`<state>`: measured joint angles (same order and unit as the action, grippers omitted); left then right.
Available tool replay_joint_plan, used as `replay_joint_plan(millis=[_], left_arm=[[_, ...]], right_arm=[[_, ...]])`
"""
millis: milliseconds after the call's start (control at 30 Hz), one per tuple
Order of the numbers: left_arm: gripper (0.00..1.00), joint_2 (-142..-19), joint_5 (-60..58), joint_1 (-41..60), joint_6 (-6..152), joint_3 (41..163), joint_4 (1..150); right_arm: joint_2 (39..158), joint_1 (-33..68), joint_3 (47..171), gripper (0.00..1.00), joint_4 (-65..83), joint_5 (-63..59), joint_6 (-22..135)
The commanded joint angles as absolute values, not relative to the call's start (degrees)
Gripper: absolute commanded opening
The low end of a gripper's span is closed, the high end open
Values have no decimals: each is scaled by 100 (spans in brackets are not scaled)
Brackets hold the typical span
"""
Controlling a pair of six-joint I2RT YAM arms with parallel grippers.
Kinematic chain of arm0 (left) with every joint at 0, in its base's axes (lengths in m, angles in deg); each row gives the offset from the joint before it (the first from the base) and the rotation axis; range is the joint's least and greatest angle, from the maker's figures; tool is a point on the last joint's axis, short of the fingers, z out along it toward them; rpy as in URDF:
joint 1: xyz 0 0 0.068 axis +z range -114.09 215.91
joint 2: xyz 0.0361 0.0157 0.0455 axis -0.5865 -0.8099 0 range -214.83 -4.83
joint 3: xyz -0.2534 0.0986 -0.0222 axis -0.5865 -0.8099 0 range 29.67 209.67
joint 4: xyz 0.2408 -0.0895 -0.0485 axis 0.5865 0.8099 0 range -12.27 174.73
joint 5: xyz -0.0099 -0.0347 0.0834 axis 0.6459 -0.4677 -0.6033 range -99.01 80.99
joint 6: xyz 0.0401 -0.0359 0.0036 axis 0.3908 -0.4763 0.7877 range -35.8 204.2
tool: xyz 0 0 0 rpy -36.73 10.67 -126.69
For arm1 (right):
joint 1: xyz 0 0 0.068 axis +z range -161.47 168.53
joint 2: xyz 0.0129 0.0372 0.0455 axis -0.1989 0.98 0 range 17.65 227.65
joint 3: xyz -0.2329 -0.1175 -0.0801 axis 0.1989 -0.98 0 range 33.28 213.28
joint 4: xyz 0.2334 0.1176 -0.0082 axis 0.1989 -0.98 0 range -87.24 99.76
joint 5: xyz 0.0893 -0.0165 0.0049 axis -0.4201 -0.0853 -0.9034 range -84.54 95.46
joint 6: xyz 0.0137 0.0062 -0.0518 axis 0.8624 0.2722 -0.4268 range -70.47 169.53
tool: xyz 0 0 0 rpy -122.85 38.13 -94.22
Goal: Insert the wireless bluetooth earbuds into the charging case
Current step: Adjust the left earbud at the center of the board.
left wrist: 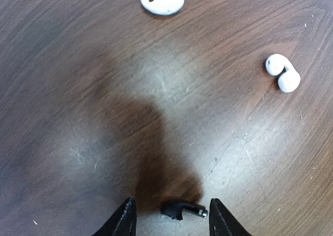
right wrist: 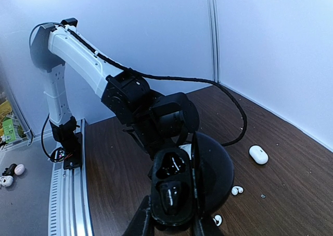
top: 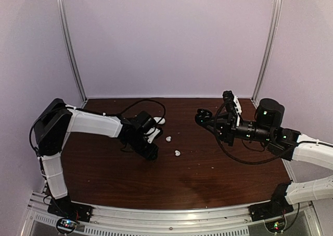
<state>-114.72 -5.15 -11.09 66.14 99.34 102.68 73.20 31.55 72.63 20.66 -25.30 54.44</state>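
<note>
Near the middle of the dark wood table (top: 208, 178), the left claw (left wrist: 173, 221) is hanging low with its jaws parted, straddling a small black earbud (left wrist: 179, 209). The bud is lying on the wood between the two fingertips, and neither tip is visibly touching it. Two white earbuds are lying loose close by, on the side toward the table's right edge: one (left wrist: 162, 0) is sitting nearer the far edge, and the other (left wrist: 283, 73) is resting apart from it. A white oval case (right wrist: 258, 154) is lying closed farther back, toward the far edge and beside the left arm's wrist. Over the far right part of the table, the right claw (right wrist: 171, 223) is gripping a black charging case (right wrist: 174, 189) from below and holding it clear of the wood with its lid swung open. The case's inner wells are showing dark, and it cannot be told whether anything is sitting in them.
</note>
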Motion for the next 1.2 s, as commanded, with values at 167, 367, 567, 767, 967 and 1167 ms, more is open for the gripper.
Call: replay_joint_plan(millis=[167,367,567,767,967,1167], left_arm=[[48,-11770,-397,-1136,6615,10255,10209],[48,-11845,-1224,-1269,6750,10177,10694],[45,-11693,-1613,-1269,6823,9910,10832],[39,-11474,-1350,-1261,7116,9924,10937],[38,-11649,-902,-1252,7445,10577,11284],[39,-12057,-612,-1192,7844,11330,12105]], right_arm=[[7237,3132,7247,12,2102,-2526,5432],[7232,3125,7254,12,2090,-2520,5420],[7233,3126,7265,12,2071,-2515,5417],[7247,3122,7274,12,2053,-2513,5401],[7264,3122,7270,12,2070,-2535,5425],[7209,3123,7249,12,2013,-2496,5411]])
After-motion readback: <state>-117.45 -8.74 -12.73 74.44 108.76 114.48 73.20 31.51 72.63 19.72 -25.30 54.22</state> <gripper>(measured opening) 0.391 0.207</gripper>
